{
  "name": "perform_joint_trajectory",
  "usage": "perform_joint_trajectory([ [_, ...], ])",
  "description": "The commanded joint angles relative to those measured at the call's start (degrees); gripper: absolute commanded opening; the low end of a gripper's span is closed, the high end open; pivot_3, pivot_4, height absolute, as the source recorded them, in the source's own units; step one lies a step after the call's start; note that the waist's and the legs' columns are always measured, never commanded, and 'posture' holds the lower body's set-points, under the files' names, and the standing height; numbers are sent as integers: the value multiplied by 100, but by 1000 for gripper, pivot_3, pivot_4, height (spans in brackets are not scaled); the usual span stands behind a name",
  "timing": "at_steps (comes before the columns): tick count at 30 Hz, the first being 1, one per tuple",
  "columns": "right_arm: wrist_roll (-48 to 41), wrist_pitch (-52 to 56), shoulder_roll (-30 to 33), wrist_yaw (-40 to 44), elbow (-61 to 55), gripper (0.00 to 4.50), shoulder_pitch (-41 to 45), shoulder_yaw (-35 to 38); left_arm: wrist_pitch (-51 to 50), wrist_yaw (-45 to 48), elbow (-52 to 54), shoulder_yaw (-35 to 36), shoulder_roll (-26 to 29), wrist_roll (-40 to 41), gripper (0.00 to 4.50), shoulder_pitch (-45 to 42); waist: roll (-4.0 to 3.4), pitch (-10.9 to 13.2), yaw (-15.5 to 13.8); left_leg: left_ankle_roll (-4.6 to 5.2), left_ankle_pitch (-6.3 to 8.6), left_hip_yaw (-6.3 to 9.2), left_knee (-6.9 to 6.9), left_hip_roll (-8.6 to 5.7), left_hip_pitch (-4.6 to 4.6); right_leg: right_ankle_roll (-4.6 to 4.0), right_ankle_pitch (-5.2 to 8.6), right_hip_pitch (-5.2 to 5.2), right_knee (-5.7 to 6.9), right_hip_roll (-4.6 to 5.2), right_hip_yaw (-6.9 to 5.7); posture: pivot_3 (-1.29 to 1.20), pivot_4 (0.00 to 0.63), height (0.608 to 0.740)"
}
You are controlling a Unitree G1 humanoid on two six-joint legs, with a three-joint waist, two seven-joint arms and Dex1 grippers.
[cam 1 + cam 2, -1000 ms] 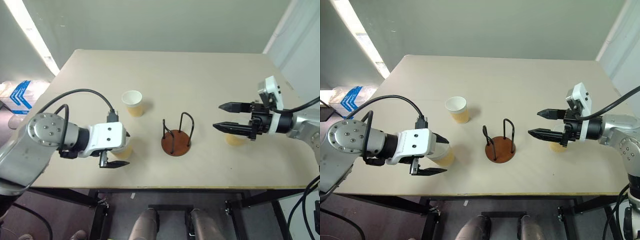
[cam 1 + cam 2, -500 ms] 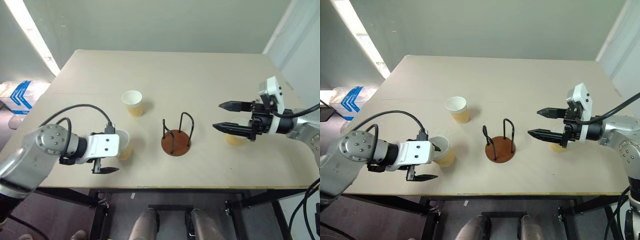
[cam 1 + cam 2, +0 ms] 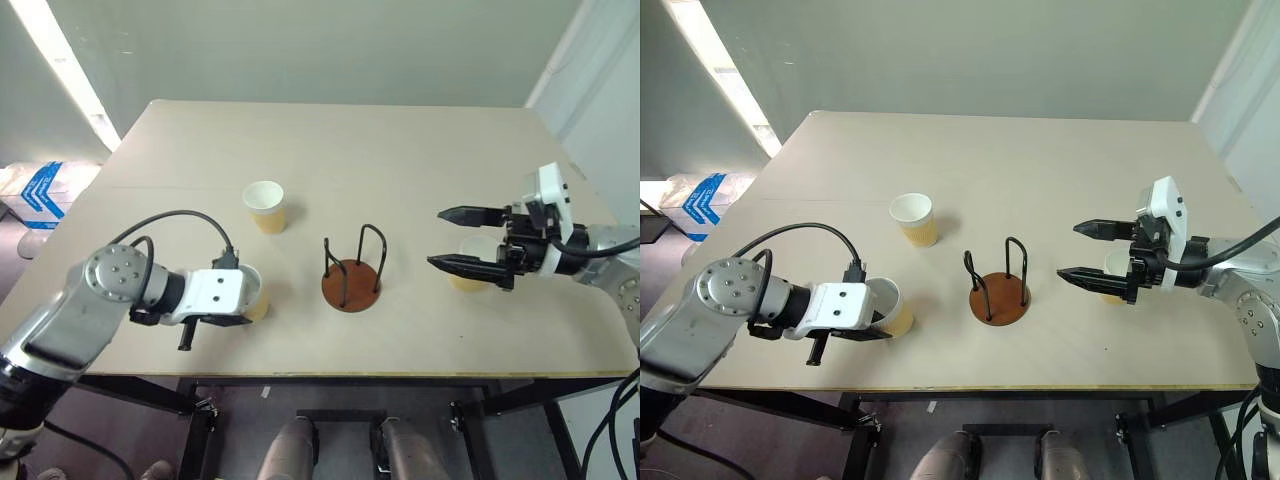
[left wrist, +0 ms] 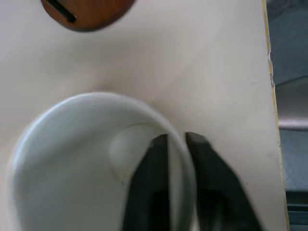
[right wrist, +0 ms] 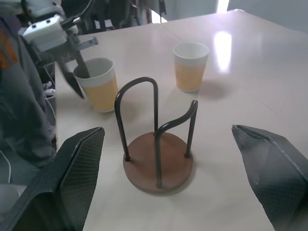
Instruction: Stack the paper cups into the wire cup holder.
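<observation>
On the wide pale beige table (image 3: 400, 150), the wire cup holder (image 3: 352, 272) with its round reddish-brown base stands empty in the middle, and three tan-yellow paper cups with white rims sit apart around it. The left gripper (image 4: 177, 144) pinches the rim wall of the nearest cup (image 3: 250, 296), one finger inside, one outside. The right gripper (image 3: 455, 238) hangs spread wide above the right-hand cup (image 3: 470, 262), with the far cup (image 3: 265, 205) untouched; such thin, light cups probably crush easily, so a gentle rim pinch seems safest.

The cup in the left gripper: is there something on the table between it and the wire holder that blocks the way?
Nothing visible blocks it. The left gripper pinches the wall of the near paper cup, one finger inside and one outside. Between this cup and the wire cup holder lies only bare table. The other upright cup stands farther back, off that path.
</observation>
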State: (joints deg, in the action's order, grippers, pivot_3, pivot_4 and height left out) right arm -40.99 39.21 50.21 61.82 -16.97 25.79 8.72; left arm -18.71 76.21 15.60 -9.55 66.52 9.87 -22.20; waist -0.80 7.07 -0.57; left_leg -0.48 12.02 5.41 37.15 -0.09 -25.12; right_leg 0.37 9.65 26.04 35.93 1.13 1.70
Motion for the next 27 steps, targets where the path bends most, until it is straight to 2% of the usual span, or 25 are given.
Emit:
perform_joint_trajectory([
  [1,10,-207,44,89,-35,4500,73,140,11,250,-104,221,32,184,57,-298,1,-1,2,2,-1,0,1,0,0,0,0,0,0,0,0,0,150,740],
  [6,-197,-70,138,346,-16,4500,152,130,-513,563,-522,441,-50,764,57,-933,1,-1,-1,4,-2,0,1,0,-2,0,0,-1,0,0,-1,0,150,740],
  [9,-243,-60,143,372,-95,4500,161,174,-464,704,-881,418,-48,751,57,-1297,1,-1,1,5,-3,0,1,0,-2,0,0,-1,-1,0,-1,0,150,740],
  [14,-15,-402,421,697,-459,4500,-169,98,-747,1073,-1313,296,-383,984,57,-2459,5,-2,-29,7,-3,0,2,0,-6,2,1,-2,-3,1,-5,0,150,740],
  [20,-397,-159,326,393,-874,4500,29,251,-693,1604,-1997,-81,-813,980,57,-3621,5,-2,-22,12,-3,-1,9,-2,-5,9,0,-9,-5,2,-4,0,150,740],
  [27,-1361,337,80,-416,-1112,4500,362,662,-38,1629,-3040,-1005,-1360,1051,57,-4774,7,0,-21,21,-6,0,25,-2,-7,37,-5,-17,-8,2,-1,0,150,740],
])
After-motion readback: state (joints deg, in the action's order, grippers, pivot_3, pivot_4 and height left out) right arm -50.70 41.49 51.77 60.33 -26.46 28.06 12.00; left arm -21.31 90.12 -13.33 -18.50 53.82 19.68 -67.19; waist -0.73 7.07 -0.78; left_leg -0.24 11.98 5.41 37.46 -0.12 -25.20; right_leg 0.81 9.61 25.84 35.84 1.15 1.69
